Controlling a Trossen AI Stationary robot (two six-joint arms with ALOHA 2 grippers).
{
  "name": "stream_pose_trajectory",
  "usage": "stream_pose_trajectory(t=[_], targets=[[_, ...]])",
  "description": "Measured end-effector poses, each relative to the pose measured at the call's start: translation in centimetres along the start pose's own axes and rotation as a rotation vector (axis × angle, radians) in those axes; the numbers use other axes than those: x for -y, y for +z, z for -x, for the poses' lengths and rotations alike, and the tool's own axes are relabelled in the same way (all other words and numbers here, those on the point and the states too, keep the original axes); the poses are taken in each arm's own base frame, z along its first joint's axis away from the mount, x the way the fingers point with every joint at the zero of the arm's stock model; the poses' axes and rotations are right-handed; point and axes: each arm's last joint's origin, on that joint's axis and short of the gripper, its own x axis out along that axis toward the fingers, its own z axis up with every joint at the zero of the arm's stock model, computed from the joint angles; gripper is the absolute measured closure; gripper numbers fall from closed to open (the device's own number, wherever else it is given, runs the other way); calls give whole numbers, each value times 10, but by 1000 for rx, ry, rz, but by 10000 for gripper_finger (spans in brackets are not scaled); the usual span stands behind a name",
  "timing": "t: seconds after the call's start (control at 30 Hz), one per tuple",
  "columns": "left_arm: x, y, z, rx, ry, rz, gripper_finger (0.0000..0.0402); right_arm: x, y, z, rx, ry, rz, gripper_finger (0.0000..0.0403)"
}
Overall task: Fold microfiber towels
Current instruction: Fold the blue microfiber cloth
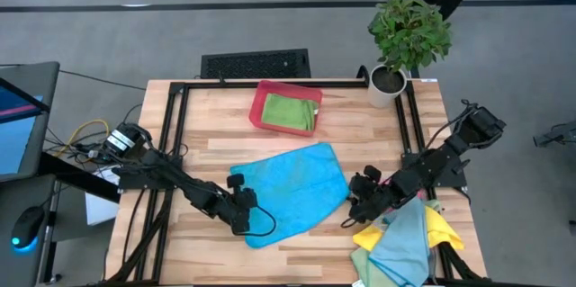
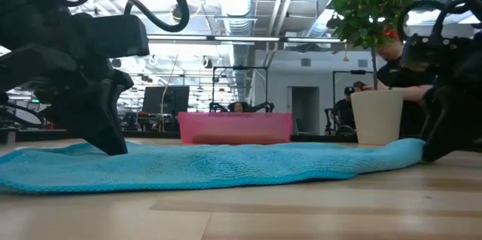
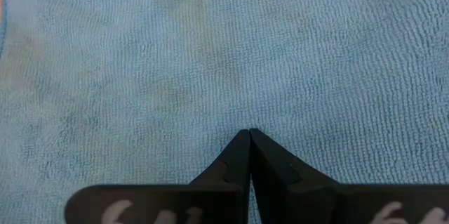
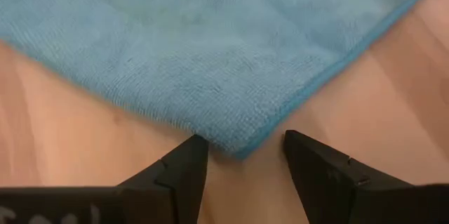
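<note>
Item: blue towel (image 1: 292,190), spread flat mid-counter. Left gripper (image 1: 241,208) fingers together, pressing its near-left part. Right gripper (image 4: 244,162) fingers apart, straddling a corner; pinch fully before lifting.

Blue towel (image 1: 292,188): looped microfiber cloth, matt, finely nubbed pile seen close up. Table (image 1: 378,134): pale wood planks, smooth, slight sheen noted. Red tray (image 1: 261,107): rigid plastic. Gripper fingers (image 4: 319,171): matt black.

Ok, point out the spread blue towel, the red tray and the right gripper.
blue towel (image 1: 297,183), high view, middle of the cloth
red tray (image 1: 257,107), high view, its left rim
right gripper (image 4: 245,164), right wrist view, gap between its open fingers
</note>
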Motion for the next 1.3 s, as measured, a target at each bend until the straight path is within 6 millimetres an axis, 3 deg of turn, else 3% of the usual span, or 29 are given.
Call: stream_pose_trajectory(t=[0.2,0.43,0.5,0.73,0.93,1.13,1.3], targets=[[0,0,0,-2,-1,6,402,-1,8,-4,57,51,49,208],[0,-1,0,-5,-1,-2,402,-8,10,-2,-22,158,25,360],[0,-1,-1,-7,-2,-3,402,-12,14,2,-47,195,20,386],[-1,0,0,-9,-4,-27,402,-3,47,21,-153,253,-120,339],[-3,-1,3,-12,8,-44,401,14,74,34,-149,358,-230,334],[-8,0,4,-47,8,-37,402,39,94,37,-221,506,-354,332],[-10,1,4,-44,11,-30,402,60,104,30,-209,490,-397,332]])
